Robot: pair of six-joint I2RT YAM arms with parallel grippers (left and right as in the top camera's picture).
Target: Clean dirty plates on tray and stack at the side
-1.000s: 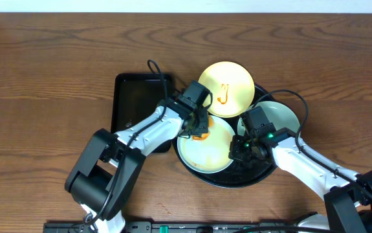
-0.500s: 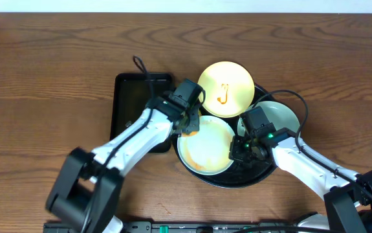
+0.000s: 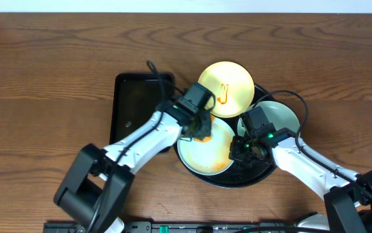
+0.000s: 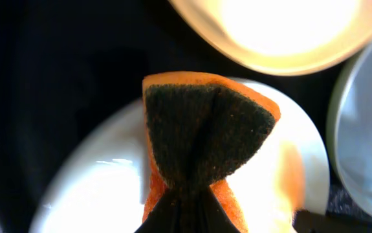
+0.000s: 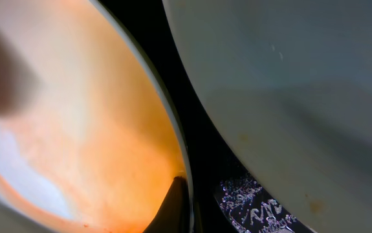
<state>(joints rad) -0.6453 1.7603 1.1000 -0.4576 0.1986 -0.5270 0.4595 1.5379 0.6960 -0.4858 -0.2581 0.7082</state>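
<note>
Left fingers (image 3: 197,125): closed on the sponge (image 4: 205,129), lifted just above the near plate (image 3: 205,156).
Right fingers (image 3: 240,147): pinched on that plate's rim.
Plates (image 3: 226,87): all held in the tray (image 3: 250,173).
Danger: plate may be tipped if pushed hard.

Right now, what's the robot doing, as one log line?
left fingers: shut on sponge, just above front plate | right fingers: shut at its rim | yellow plate: sauced

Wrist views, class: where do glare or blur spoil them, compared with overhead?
Left wrist: the yellow plate is blown out to white glare, the sponge is sharp. Right wrist: too close, the smeared plate has a soft rim. Overhead: evenly lit, sharp but for the blurred left arm.
</note>
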